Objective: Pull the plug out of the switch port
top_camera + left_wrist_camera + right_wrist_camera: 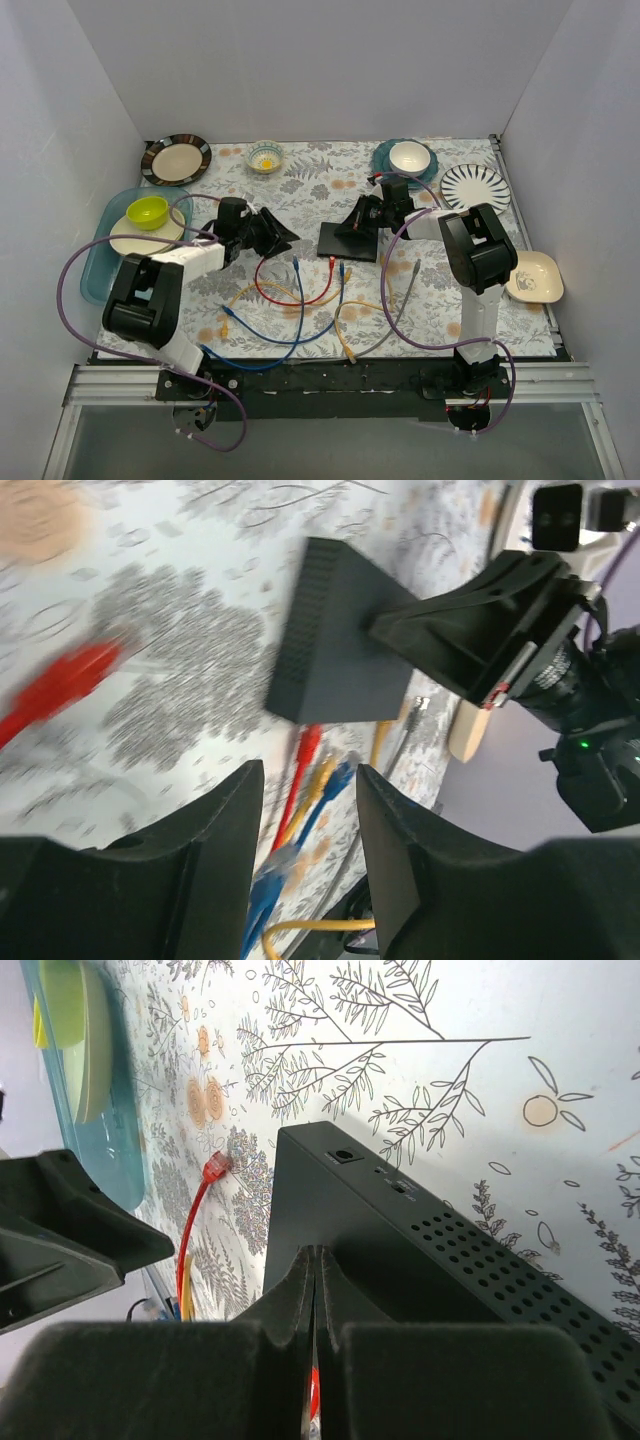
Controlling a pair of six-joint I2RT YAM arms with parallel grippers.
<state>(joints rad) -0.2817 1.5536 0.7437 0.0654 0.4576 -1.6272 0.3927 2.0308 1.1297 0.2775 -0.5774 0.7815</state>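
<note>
The switch [350,240] is a flat black box on the floral cloth; it also shows in the left wrist view [340,640] and the right wrist view [400,1250]. A red plug [308,742] reaches its socket edge, with a yellow plug [326,776] and a blue plug [344,774] lying just short of it. My right gripper [372,212] is shut, and its fingertips [310,1260] press down on the switch's top. My left gripper [275,232] is open and empty, left of the switch and pointing at it.
Loose red, blue, yellow and grey cables [300,310] lie in front of the switch; another red plug [214,1168] lies free. A blue tray [100,250] holds a plate and a green bowl at the left. Plates and bowls [475,185] stand at the back and right.
</note>
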